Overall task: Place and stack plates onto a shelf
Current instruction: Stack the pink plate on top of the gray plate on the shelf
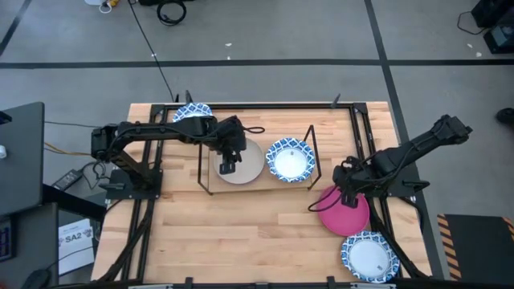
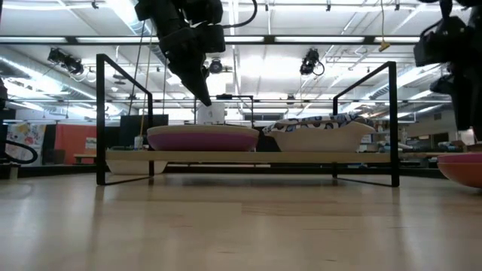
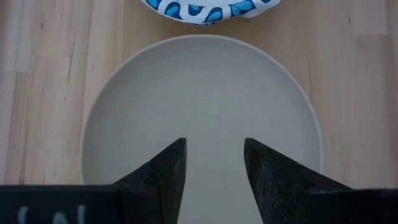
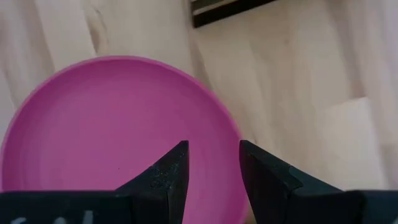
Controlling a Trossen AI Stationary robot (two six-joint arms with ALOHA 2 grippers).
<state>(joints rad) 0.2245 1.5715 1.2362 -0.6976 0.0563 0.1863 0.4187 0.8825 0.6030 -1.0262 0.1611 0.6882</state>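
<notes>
looking straight down in the high view, the left tool hangs over a beige plate on the left part of the shelf, with its fingers apart and nothing between them. beside it on the shelf lies a blue-and-white plate. another patterned plate lies on the table behind the shelf, and one more near the front right corner. the right tool is above a magenta plate on the table, right of the shelf. in the low view, the shelf board carries a stack with a purple plate under the beige one, and the patterned plate next to it; the left tool points down above the stack without touching it. in the left wrist view, the two dark fingers stand open over the beige plate. in the right wrist view, the fingers are spread over the magenta plate, holding nothing.
</notes>
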